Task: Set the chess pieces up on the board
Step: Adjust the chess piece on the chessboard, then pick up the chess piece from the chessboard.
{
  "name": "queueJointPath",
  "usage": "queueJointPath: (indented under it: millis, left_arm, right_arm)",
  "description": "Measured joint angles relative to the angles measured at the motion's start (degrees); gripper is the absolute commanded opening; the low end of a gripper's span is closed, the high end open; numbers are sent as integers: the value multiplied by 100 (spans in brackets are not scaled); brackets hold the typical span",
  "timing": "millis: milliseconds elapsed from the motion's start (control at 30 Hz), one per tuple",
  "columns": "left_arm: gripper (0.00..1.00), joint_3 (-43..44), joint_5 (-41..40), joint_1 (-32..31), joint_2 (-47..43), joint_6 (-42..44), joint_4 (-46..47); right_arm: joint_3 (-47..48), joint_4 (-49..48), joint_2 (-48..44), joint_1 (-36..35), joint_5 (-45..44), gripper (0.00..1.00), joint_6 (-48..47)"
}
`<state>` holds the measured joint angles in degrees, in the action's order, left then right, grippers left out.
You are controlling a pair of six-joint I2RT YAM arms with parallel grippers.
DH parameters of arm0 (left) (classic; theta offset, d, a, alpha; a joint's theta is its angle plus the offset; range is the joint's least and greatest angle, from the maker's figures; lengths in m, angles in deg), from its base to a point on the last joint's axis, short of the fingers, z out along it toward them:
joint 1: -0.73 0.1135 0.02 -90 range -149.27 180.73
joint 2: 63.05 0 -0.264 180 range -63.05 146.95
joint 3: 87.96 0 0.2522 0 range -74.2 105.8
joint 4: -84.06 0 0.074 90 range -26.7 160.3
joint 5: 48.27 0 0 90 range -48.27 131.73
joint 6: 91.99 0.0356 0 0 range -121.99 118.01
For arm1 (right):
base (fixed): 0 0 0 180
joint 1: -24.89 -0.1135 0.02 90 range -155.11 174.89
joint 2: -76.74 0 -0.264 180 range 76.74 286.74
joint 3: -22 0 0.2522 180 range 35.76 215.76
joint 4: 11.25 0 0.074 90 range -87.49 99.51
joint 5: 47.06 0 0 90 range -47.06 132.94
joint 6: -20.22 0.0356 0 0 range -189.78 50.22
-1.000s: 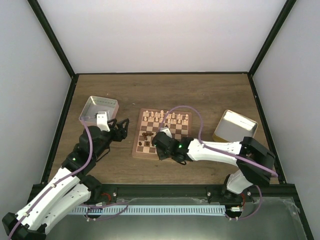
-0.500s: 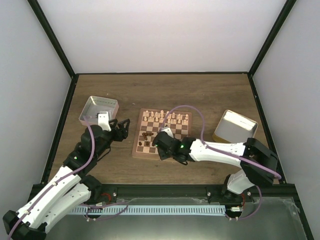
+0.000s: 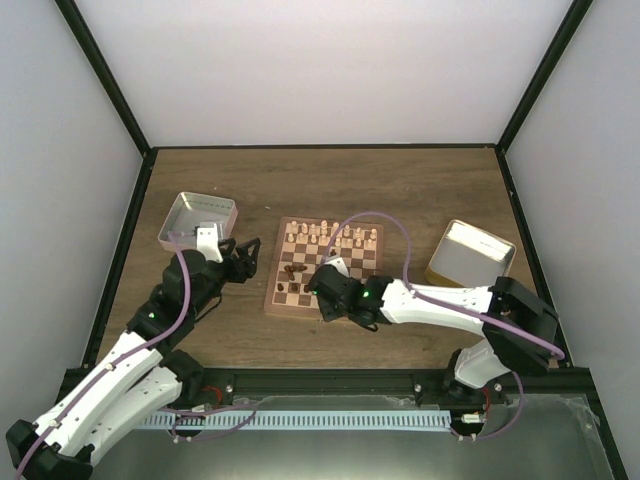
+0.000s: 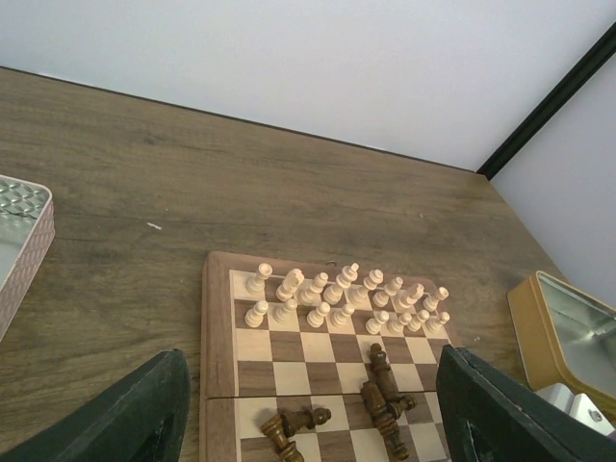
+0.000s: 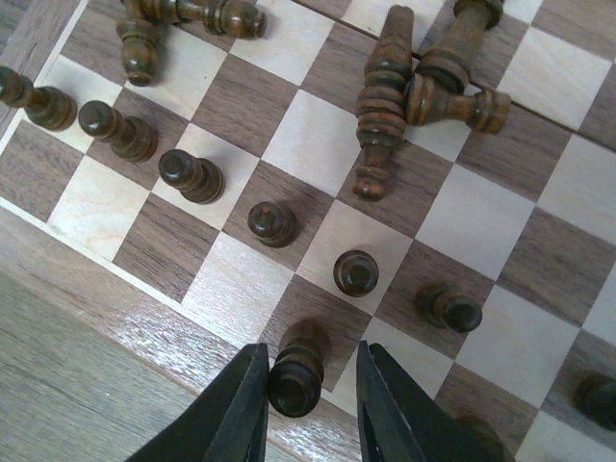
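Note:
The board lies mid-table. Cream chess pieces stand in two rows along its far side. Dark pawns stand in a row near the close edge, and several dark pieces lie toppled mid-board. My right gripper hangs over the near edge, open around an upright dark piece. The left finger touches that piece and the right finger stands clear of it. My left gripper is open and holds nothing, hovering just left of the board.
A shallow silver tray sits at the back left, behind the left gripper. A gold tin stands right of the board. Two more toppled dark pieces lie near the board's left edge.
The right jaws have parted from the dark piece, which now stands on the near row. The right arm shifted slightly. The left arm barely moved.

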<state>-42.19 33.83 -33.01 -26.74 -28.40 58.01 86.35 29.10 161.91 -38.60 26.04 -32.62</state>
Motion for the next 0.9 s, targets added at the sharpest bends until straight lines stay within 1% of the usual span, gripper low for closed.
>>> queueJointPath:
  millis: [233, 400, 533, 633, 800, 900]
  left_arm:
    - [73, 0, 2, 0, 37, 0, 0]
    - [73, 2, -17, 0, 192, -2, 0]
    - [73, 9, -98, 0, 378, -33, 24]
    - [73, 11, -116, 0, 516, -61, 120]
    - [73, 9, -26, 0, 774, -181, 527]
    - [73, 7, 87, 0, 1036, -262, 796]
  right_arm:
    - [15, 20, -2, 2, -4, 39, 0]
    - [236, 103, -251, 205, 20, 40, -4]
    - [603, 22, -280, 850, 188, 40, -68]
    - [848, -63, -63, 1287, 396, 40, -151]
    - [1032, -234, 496, 1751, 800, 39, -249]
    - [1121, -247, 824, 1893, 973, 36, -310]
